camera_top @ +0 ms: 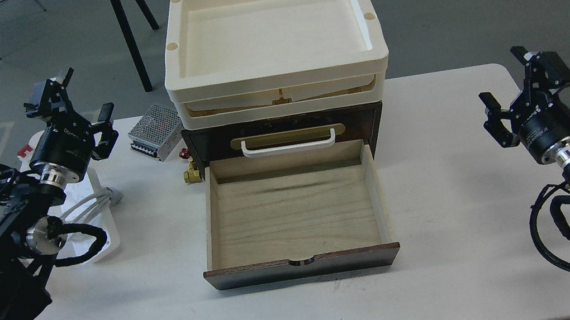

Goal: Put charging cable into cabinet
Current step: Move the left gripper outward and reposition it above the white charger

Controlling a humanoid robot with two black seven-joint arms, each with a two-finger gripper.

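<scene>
One table [450,282] carried one cabinet [283,126], its lower drawer [293,215] pulled out toward the camera, two cream trays [273,43] stacked above. One charging cable [102,221] lay at table left, mostly hidden behind the left arm, long axis running near to far. Both the left gripper [70,101] and the right gripper [519,85] stood wide, holding nothing. One perforated metal box [155,131] sat beside the cabinet.

White lettering runs along the body of the left gripper [66,99] and of the right gripper [525,84], too small to read. A red mark shows on the floor [25,151] behind the table's left corner, partly hidden.
</scene>
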